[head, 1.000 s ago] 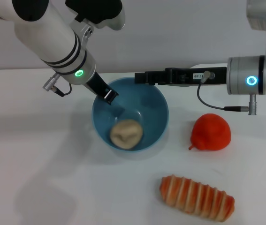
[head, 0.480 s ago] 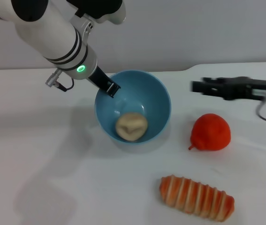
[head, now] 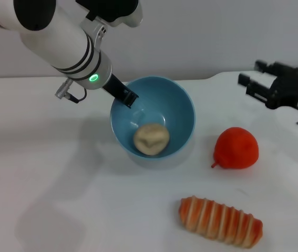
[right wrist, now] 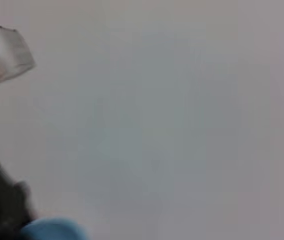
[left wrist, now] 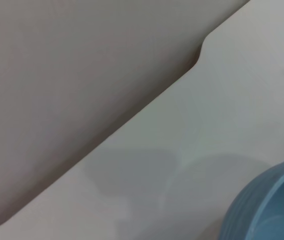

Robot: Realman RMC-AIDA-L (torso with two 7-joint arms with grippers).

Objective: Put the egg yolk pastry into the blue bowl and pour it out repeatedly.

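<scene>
The blue bowl (head: 186, 105) is held up above the back middle of the white table and looks slightly tilted. The egg yolk pastry (head: 151, 138), a pale beige lump, lies inside it. My left gripper (head: 129, 98) is shut on the bowl's back-left rim. An edge of the bowl also shows in the left wrist view (left wrist: 267, 210). My right gripper (head: 249, 75) is open and empty, well off to the right of the bowl, above the table's far right side.
A red fruit (head: 236, 148) lies to the right of the bowl. A long orange-striped bread loaf (head: 220, 221) lies near the front right. The table's back edge meets a grey wall (head: 201, 37).
My right gripper has drawn back from over the bowl's far rim to the far right. My left gripper and the bowl have shifted slightly right and up, with the pastry still inside.
</scene>
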